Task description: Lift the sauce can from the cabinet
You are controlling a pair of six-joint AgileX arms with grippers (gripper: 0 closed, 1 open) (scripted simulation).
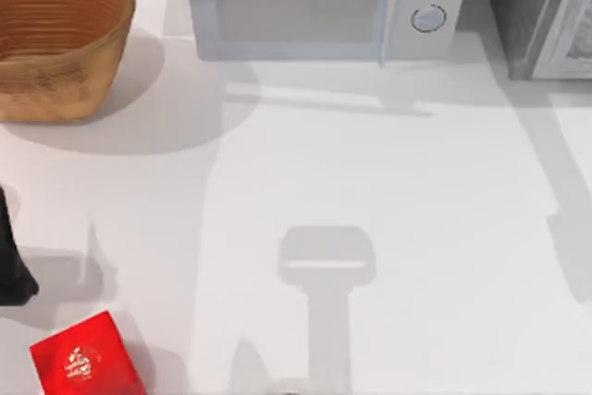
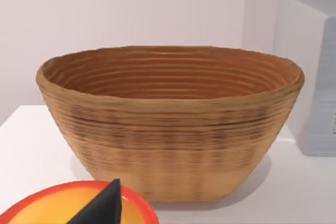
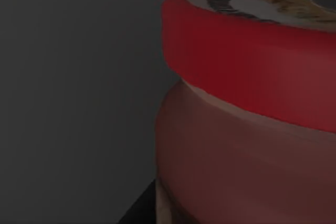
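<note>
Viewing the sauce can (image 3: 252,108) close up inside the dark cabinet (image 1: 541,11); right pincer state cannot be told. Risk: a loose grasp lets it slip during lifting.

A rendered kitchen counter: white microwave (image 1: 324,2), woven basket (image 1: 55,39), cabinet (image 1: 541,11).

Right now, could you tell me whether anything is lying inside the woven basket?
No, the left wrist view shows the basket with only its bare ribbed inner wall and nothing in it.
</note>
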